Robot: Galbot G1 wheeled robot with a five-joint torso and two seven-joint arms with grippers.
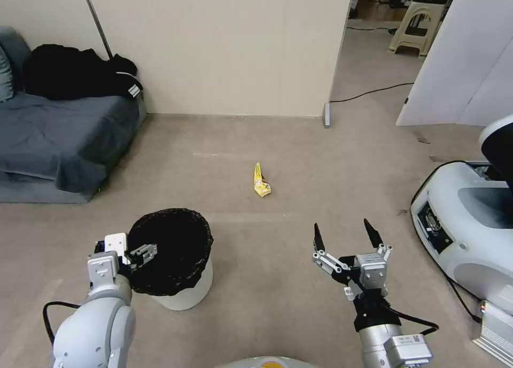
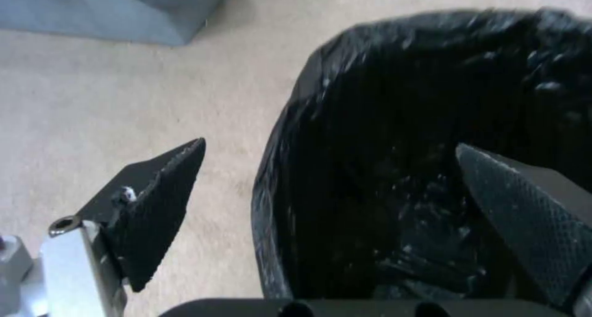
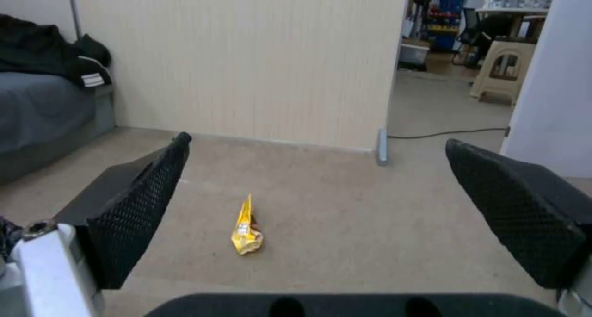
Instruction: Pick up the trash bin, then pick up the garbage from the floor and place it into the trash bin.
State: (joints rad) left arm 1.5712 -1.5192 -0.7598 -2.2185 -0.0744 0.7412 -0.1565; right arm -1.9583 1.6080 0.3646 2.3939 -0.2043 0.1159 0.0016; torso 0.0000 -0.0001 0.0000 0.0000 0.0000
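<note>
The trash bin [image 1: 187, 295], a small white pail with a black bag liner, stands on the carpet at the lower left. My left gripper [image 1: 133, 249] is open and straddles its near-left rim. In the left wrist view that gripper [image 2: 330, 143] has one finger outside over the carpet and the other over the black liner [image 2: 401, 99]. The garbage [image 1: 261, 182] is a yellow snack wrapper lying on the floor ahead of centre. My right gripper [image 1: 342, 225] hovers open and holds nothing, short of the wrapper and to its right. The right wrist view frames the wrapper [image 3: 247, 229] between that gripper's [image 3: 316, 138] fingers.
A grey sofa [image 1: 59, 138] with black clothes on it fills the left side. A beige partition wall [image 1: 224, 47] stands ahead, and its right end opens onto a room with a stool [image 1: 417, 29]. A large white robot base [image 1: 470, 224] and cables sit close on the right.
</note>
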